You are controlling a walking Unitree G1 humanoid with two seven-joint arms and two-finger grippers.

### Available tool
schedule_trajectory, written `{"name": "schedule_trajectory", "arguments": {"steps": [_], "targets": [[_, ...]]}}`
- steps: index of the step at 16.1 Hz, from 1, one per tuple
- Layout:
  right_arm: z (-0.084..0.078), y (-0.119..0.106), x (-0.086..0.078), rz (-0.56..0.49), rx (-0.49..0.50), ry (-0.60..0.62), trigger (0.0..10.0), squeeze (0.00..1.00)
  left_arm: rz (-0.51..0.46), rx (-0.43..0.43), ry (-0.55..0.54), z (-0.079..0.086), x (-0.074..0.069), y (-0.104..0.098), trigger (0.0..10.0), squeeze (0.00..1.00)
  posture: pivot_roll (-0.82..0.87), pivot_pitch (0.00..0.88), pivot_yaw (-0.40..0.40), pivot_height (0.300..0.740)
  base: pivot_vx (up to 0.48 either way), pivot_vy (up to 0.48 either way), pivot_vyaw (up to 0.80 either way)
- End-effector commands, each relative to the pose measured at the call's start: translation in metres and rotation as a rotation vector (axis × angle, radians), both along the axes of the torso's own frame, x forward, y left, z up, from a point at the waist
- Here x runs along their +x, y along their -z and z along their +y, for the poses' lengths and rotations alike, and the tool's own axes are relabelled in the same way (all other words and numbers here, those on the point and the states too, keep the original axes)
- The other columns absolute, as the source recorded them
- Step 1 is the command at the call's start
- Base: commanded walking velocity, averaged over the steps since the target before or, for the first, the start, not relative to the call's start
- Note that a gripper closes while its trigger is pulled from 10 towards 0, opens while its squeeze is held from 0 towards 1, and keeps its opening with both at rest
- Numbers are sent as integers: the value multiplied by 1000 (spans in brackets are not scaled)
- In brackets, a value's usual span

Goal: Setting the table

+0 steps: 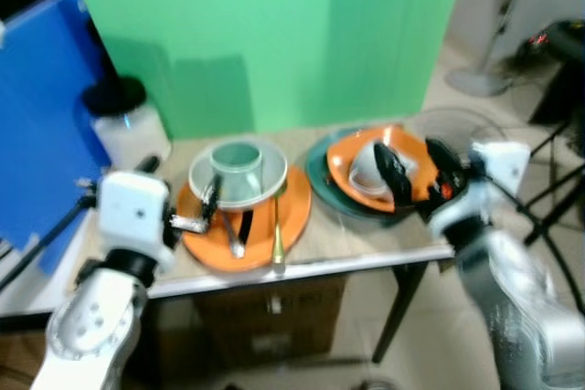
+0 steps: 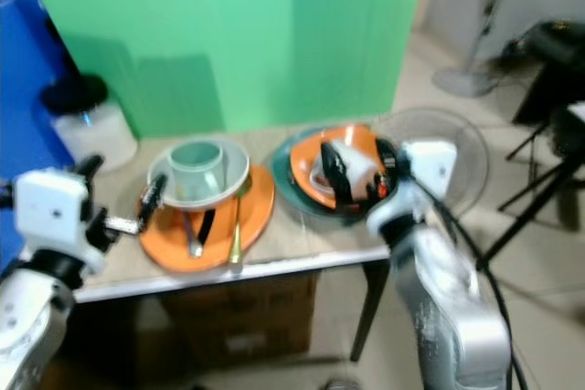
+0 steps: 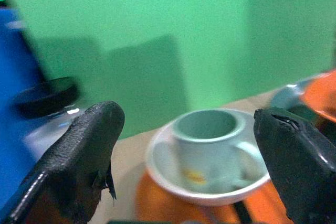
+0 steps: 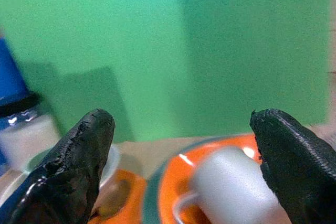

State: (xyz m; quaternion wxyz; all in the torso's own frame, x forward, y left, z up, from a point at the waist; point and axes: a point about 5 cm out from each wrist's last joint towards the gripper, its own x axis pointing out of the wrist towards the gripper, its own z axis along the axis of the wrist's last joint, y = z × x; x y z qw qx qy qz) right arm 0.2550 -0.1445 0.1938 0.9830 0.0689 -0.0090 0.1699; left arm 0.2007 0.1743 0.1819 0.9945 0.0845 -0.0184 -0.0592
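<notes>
Grippers both spread wide: left gripper (image 1: 187, 198) by green cup (image 1: 238, 167), right gripper (image 1: 416, 173) over white mug (image 1: 370, 167).

Wall: I see a green screen (image 1: 274, 34) right behind the table (image 1: 366, 248).
Left: blue panel (image 1: 41, 107).
Far right: fan (image 1: 498, 34).

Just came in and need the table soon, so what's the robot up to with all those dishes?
It is working at a small table stacked with dishes. The right gripper, fingers open, sits over a white cup lying on its side on an orange plate, which rests on a dark green plate. The left gripper, also open, hovers by another orange plate holding a pale bowl, a green mug and cutlery. Neither gripper holds anything.
</notes>
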Motion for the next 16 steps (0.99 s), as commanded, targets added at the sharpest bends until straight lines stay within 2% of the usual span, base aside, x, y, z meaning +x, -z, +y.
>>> {"name": "schedule_trajectory", "arguments": {"steps": [1, 2, 3, 4, 5, 7, 8, 10, 12, 16], "targets": [[3, 7, 7, 74, -20, -7, 10000, 0, -4, -8, 16, -2, 1, -3, 10000, 0, -69, 0, 64, 740, 0, 0, 0], [-1, 7, 9, 70, 63, 20, 10000, 0, 10, -17, 2, -2, 1, 2, 10000, 0, -46, 0, 72, 740, 0, 0, 0], [-7, 9, 9, 66, -20, 70, 10000, 0, 65, 23, -47, 2, -1, 10, 10000, 0, -50, 0, 58, 740, 0, 0, 0], [-5, 7, 6, 79, 44, 88, 10000, 0, 62, -10, -138, 18, -3, 8, 10000, 0, -37, 0, 35, 740, 0, 0, 0], [0, 13, 3, 99, 36, 75, 10000, 0, 45, 36, -204, 32, -7, 6, 10000, 0, -24, 0, 25, 740, 0, 0, 0], [6, 18, 2, 72, -28, -37, 10000, 0, 10, -68, -321, 41, -9, 3, 10000, 0, -24, 0, 11, 740, 0, 0, 0], [2, 19, 5, 71, -59, -15, 10000, 0, 8, -49, -308, 36, -10, 7, 10000, 0, -19, 0, -7, 740, 0, 0, 0], [-2, 19, 8, 72, -83, -2, 10000, 0, 25, -122, -314, 32, -13, 11, 10000, 0, -23, 0, -14, 740, 0, 0, 0], [-6, 21, 7, 88, -62, 10, 10000, 0, 68, -61, -284, 30, -18, 17, 10000, 0, -18, 9, -22, 740, 0, 0, 0], [-9, 25, 3, 78, -24, 47, 10000, 0, 48, -22, -233, 25, -16, 10, 10000, 0, -19, 18, -4, 740, 0, 0, 0]]}}
